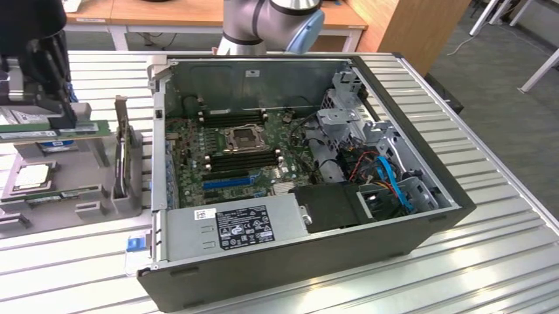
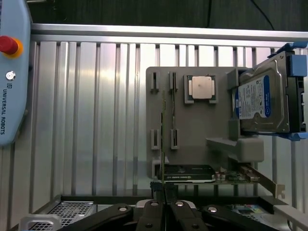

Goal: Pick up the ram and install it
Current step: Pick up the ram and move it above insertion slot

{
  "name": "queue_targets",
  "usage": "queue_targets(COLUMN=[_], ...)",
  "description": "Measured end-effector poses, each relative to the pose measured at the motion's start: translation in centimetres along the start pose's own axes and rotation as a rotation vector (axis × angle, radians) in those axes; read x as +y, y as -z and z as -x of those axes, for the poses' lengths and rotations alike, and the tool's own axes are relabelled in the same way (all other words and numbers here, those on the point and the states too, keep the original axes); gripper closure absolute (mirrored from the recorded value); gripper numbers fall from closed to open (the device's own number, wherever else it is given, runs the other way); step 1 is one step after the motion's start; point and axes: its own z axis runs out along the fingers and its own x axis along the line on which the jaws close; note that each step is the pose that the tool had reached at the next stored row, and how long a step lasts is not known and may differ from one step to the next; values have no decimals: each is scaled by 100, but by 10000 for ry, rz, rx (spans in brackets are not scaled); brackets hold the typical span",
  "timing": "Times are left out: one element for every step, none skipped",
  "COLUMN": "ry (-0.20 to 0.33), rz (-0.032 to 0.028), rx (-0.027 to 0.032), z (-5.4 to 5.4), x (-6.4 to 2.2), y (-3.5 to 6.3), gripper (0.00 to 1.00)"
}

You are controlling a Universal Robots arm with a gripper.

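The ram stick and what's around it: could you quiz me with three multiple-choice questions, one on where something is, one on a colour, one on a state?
1. Where is the ram?
A. In a motherboard slot
B. In the pincer, at the grey holder
C. On the floor

2. What colour is the round button on the handset?
A. Red
B. Green
C. White

3. How is the computer case?
A. Shut by a side panel
B. Wrapped in plastic
C. Open, with the motherboard showing

Answers:
1 B: the wrist view shows the pincer closed on the thin green stick at the holder.
2 A: the button is plainly red against the pale blue handset.
3 C: the exterior view looks straight into the case onto the board.
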Motion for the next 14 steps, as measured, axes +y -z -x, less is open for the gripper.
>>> queue_targets(ry=[-2, -2, -1, -2, -2, -2, -1, -2, -3, -4, -3, -3, -2, -3], rz=[9, 18, 28, 37, 46, 56, 66, 77, 86, 97, 102, 104, 104, 105], rx=[0, 0, 0, -1, -1, 0, 0, 1, 0, 1, 0, 0, 0, 0], z=[0, 1, 1, 1, 1, 1, 1, 1, 2, 2, 2, 2, 2, 2], x=[-27, -55, -83, -111, -138, -165, -196, -224, -253, -281, -307, -326, -335, -336], y=[2, 3, 5, 7, 8, 10, 12, 14, 16, 18, 19, 20, 21, 21], gripper=[88, 88, 88, 88, 88, 88, 88, 88, 88, 88, 88, 88, 88, 88])
